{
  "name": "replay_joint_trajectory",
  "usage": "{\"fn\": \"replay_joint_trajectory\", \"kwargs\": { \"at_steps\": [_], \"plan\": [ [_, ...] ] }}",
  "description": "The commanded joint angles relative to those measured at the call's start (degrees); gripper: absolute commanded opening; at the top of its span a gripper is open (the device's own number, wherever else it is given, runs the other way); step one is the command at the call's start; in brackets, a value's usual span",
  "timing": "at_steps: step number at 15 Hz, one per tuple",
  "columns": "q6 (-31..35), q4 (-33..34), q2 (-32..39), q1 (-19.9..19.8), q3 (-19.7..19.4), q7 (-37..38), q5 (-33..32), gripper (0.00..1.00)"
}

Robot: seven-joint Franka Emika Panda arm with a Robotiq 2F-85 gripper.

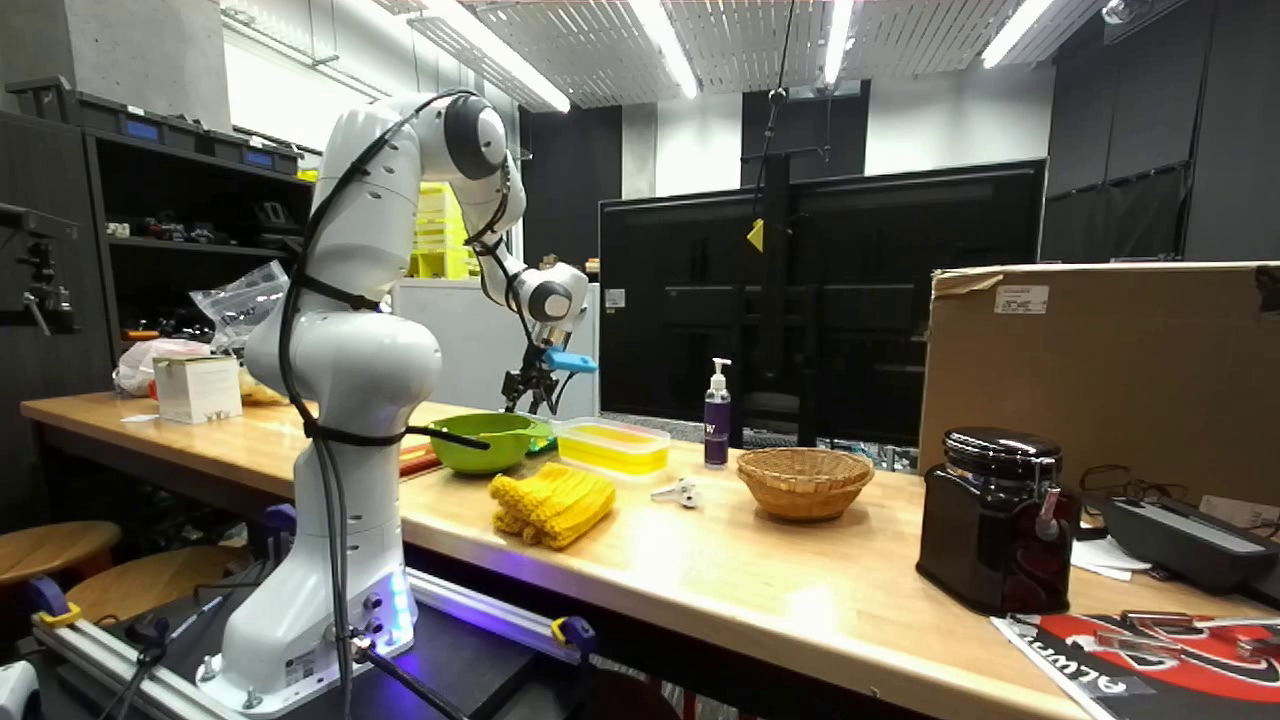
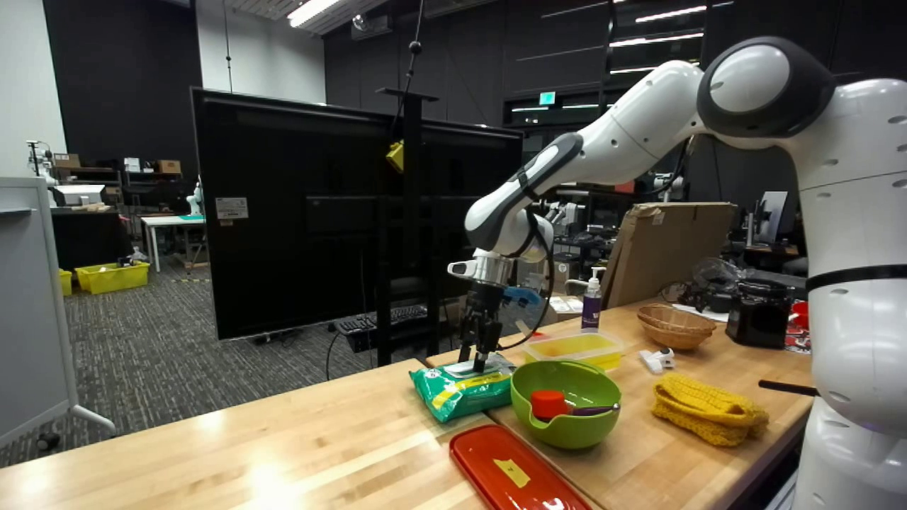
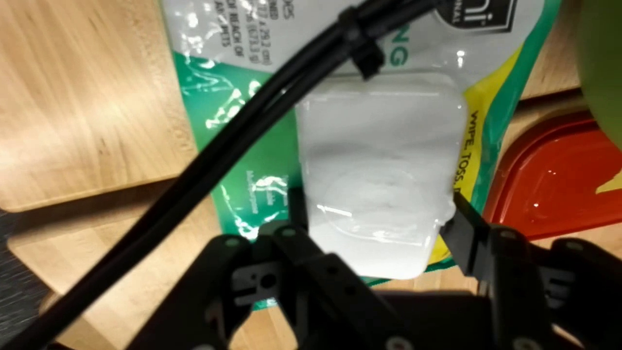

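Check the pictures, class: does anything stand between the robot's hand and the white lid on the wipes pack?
Nothing visible does: in the wrist view, the hand has its fingers at both sides of the lid. Black cables cross that view over the wipes pack, but not between fingers and lid.

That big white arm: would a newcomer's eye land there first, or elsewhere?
Probably there: the white arm reaches out over the wooden table, its black gripper straddling the white lid of a green wipes packet. Beside that packet sits a bright green bowl with a red-orange item inside. A vivid yellow knitted cloth stands out near the table's edge.
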Motion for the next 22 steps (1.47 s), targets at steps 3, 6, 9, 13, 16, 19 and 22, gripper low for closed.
{"fn": "replay_joint_trajectory", "kwargs": {
  "at_steps": [3,6,9,13,16,19,22],
  "plan": [
    [-9.0,6.6,2.6,0.0,-0.3,1.6,-3.6,0.42],
    [-13.1,10.3,4.5,-0.1,-0.4,1.5,-4.9,0.42],
    [-18.2,14.4,6.8,-0.2,-0.5,1.7,-6.2,0.42],
    [-25.1,20.2,10.1,-0.2,-0.5,2.0,-7.7,0.42],
    [-30.1,25.2,13.0,-0.2,-0.5,2.1,-9.0,0.42],
    [-34.9,30.7,16.0,-0.2,-0.5,2.0,-10.5,0.42],
    [-39.2,36.1,19.2,-0.3,-0.4,1.6,-11.7,0.42]
  ]
}}
